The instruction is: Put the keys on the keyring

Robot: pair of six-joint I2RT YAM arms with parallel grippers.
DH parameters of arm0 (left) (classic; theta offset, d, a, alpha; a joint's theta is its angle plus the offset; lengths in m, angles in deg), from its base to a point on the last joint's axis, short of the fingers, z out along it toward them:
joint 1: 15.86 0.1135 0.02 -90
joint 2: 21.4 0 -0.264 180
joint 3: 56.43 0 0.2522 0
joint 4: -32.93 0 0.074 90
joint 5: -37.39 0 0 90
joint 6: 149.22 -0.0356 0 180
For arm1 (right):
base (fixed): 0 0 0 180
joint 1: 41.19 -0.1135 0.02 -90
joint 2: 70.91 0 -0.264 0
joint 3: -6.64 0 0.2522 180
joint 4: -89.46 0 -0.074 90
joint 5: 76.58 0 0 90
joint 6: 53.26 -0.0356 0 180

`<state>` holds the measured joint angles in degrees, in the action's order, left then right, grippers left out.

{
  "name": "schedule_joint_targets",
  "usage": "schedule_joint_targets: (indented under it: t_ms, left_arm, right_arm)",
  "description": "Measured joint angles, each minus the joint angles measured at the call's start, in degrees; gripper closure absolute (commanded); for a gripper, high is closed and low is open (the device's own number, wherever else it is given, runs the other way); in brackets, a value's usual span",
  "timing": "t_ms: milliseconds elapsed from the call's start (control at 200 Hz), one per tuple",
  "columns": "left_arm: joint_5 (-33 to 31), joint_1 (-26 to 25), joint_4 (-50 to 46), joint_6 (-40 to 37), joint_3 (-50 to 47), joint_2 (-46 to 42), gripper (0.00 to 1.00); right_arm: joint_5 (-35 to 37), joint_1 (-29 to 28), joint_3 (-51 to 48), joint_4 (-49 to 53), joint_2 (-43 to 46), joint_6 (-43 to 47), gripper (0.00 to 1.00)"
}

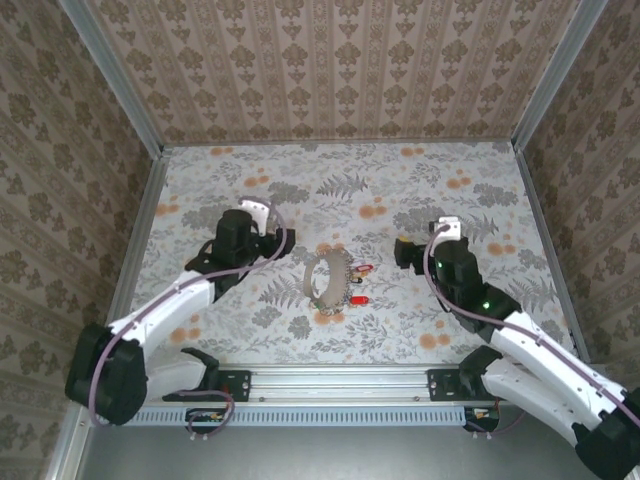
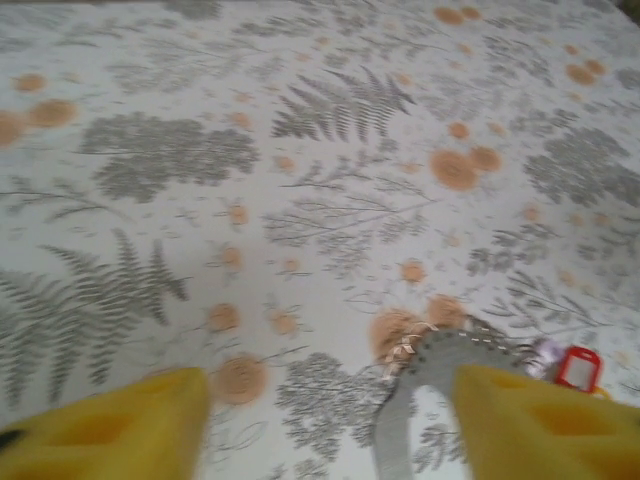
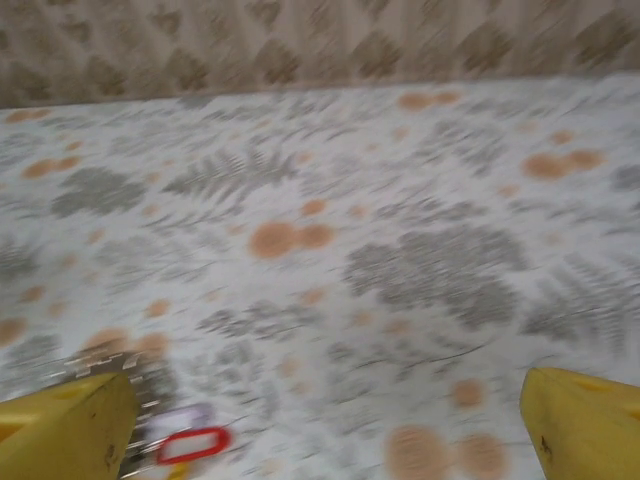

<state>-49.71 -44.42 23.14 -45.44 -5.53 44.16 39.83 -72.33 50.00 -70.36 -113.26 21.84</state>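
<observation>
The keyring (image 1: pixel 326 285) lies as a pale loop on the patterned table between my two arms. A red-headed key (image 1: pixel 357 299) and another red-rimmed key (image 1: pixel 361 268) lie at its right side. My left gripper (image 1: pixel 272 232) is left of the loop and my right gripper (image 1: pixel 403 252) right of it, both apart from it. In the left wrist view the yellow fingers (image 2: pixel 110 430) of the left gripper (image 2: pixel 330 430) stand open, with the keyring (image 2: pixel 430 365) and a red key (image 2: pixel 578 368) just ahead on the right. The right gripper (image 3: pixel 325 430) is open, a red key (image 3: pixel 190 445) at lower left.
Patterned walls (image 1: pixel 340 70) close off the table on three sides, with metal corner posts (image 1: pixel 112 70). The rail (image 1: pixel 340 382) with the arm bases runs along the near edge. Bare tabletop (image 1: pixel 400 180) stretches behind the keyring.
</observation>
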Motion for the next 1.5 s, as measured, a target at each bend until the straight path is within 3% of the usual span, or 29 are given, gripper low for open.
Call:
schedule_joint_targets:
  t_ms: [120, 310, 605, 920, 1305, 1500]
  left_arm:
    - [-4.7, 2.6, 0.0, -2.1, -2.7, -6.3, 0.00]
    - [-10.6, 9.8, 1.1, -8.4, -6.5, -13.4, 0.00]
    - [-9.0, 23.1, 6.0, -12.3, -13.6, -13.7, 0.00]
    - [-2.1, 27.1, 21.9, -13.7, -18.4, -1.6, 0.00]
    - [7.5, 29.0, 43.3, -18.0, -18.1, 19.8, 0.00]
    - [11.3, 31.3, 45.4, -18.1, -17.1, 22.9, 0.00]
  right_arm:
    - [5.4, 3.2, -5.6, -3.8, 3.6, 8.0, 0.00]
    - [5.0, 12.9, -11.7, -10.5, 2.7, 14.9, 0.01]
    - [-4.8, 22.2, -13.4, -26.9, -15.5, 18.2, 0.00]
    - [-14.5, 24.6, -10.5, -40.1, -32.6, 20.9, 0.01]
    - [-25.9, 30.5, -10.7, -45.7, -30.4, 20.6, 0.00]
    - [-28.7, 33.2, -10.7, -46.1, -30.4, 18.5, 0.00]
